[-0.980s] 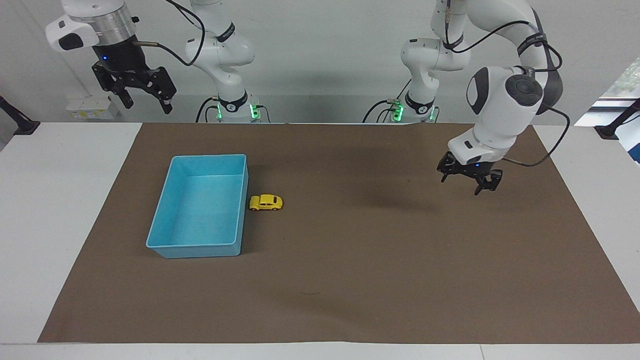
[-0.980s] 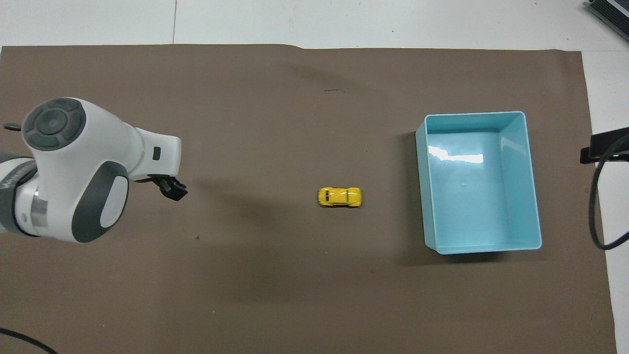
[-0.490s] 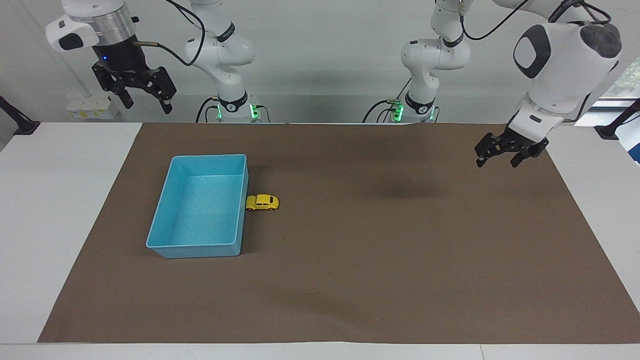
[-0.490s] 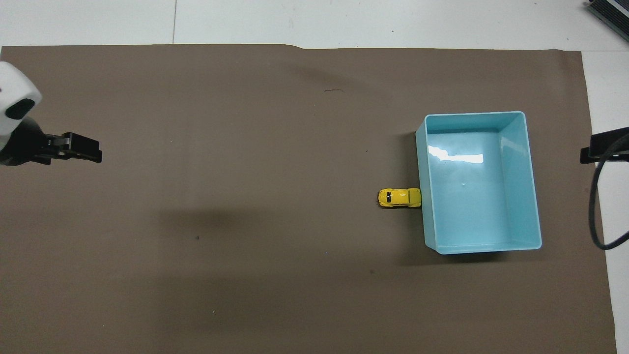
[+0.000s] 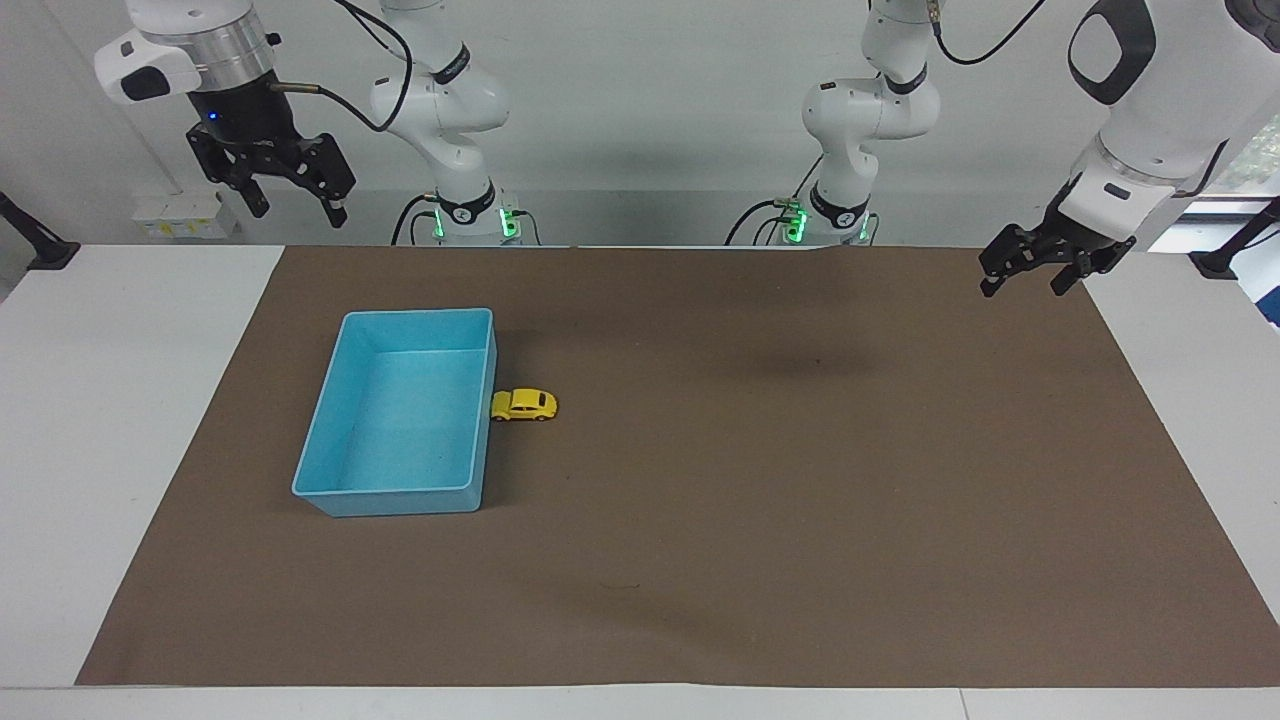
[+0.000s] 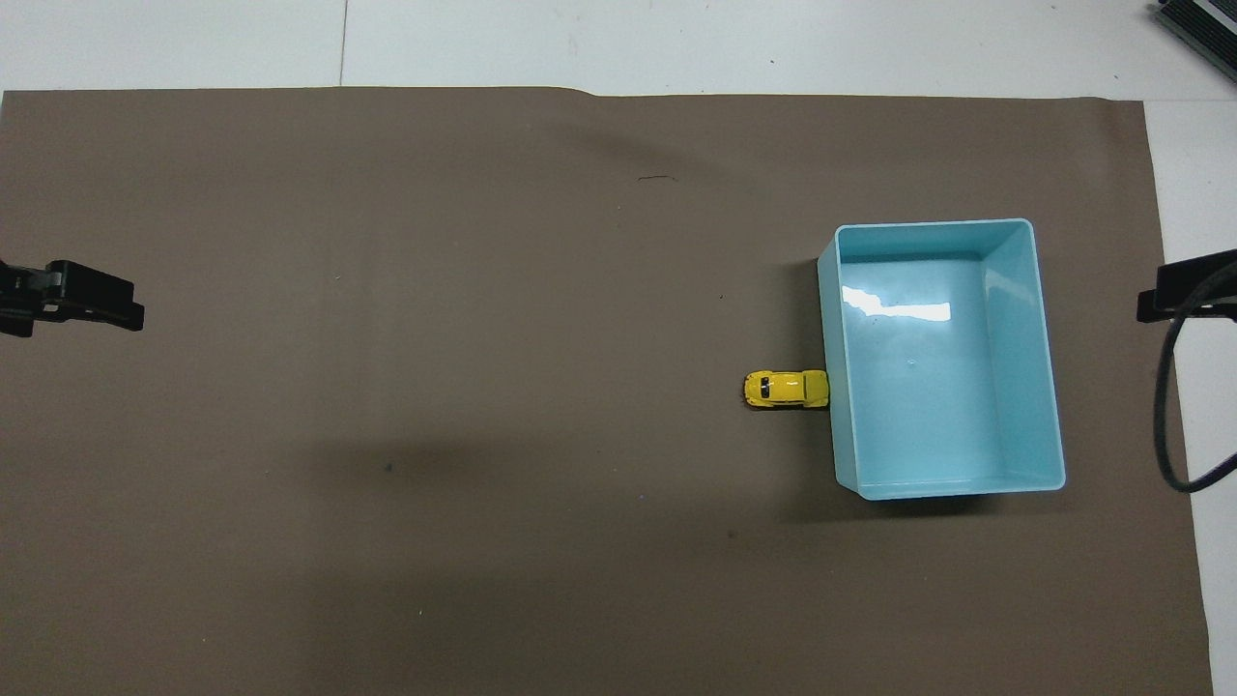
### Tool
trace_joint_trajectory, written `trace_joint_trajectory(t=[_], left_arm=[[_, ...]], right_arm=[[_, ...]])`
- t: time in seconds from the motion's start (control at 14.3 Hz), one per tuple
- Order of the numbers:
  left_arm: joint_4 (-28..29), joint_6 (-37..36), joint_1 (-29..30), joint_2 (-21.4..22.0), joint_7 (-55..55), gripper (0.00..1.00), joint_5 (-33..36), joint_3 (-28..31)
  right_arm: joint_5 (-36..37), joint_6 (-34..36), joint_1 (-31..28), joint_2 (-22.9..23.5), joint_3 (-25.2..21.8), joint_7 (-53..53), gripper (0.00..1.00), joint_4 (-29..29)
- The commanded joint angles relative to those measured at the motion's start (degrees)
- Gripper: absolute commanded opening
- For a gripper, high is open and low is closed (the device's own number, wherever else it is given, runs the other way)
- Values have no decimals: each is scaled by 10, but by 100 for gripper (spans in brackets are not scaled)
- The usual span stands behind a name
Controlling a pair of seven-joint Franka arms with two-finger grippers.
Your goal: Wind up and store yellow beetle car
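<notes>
Motion is shown across one second: the yellow beetle car (image 5: 524, 404) has rolled along the brown mat (image 5: 700, 560) toward the blue bin (image 5: 330, 478), the landmark for every place given below. A second ago a clear gap was seen between car and bin; now the car is stopped with one end touching the outside of the bin's long wall, on the side toward the left arm's end of the table (image 5: 120, 420), about midway along that wall. Its position is unchanged from half a second ago, so it is judged to have come to rest.

Over the same second the left pincer (image 5: 1033, 271) has been raised and drawn away, and it is now held in the air over the mat's edge, well apart from the bin, with its fingers spread wide and nothing between them. The right pincer (image 5: 290, 190) is held high in the air above the table, about midway between its front and back, toward the right arm's end from the bin, fingers also spread wide and empty; that arm waits.

The winding and release are judged done; the storing is not, since the bin holds nothing and the car remains outside it.

Counted: one car, one bin, one mat, two pincers
</notes>
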State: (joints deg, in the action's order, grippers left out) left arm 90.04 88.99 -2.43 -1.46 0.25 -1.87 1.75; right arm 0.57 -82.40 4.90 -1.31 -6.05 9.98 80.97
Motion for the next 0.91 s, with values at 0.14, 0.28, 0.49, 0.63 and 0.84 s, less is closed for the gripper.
trace_joint_trajectory(t=[0.14, 0.28, 0.49, 0.63, 0.84], left_arm=[[-16, -28, -4, -8, -9, 100, 14, -4], [-34, -50, -1, -12, -9, 100, 13, -8], [-51, -50, -2, -15, -13, 100, 8, -10], [-34, -44, 2, -7, -16, 100, 7, -10], [-36, -49, 4, -7, -13, 100, 7, -7]], right_arm=[[-17, -1, 1, -9, 9, 10, 100, 11], [-54, -2, 4, -11, 12, -32, 100, 13], [-51, -1, 29, -25, 18, -143, 100, 35], [-52, -1, 30, -33, 28, -226, 100, 45], [-49, -8, 30, -37, 61, -379, 100, 55]])
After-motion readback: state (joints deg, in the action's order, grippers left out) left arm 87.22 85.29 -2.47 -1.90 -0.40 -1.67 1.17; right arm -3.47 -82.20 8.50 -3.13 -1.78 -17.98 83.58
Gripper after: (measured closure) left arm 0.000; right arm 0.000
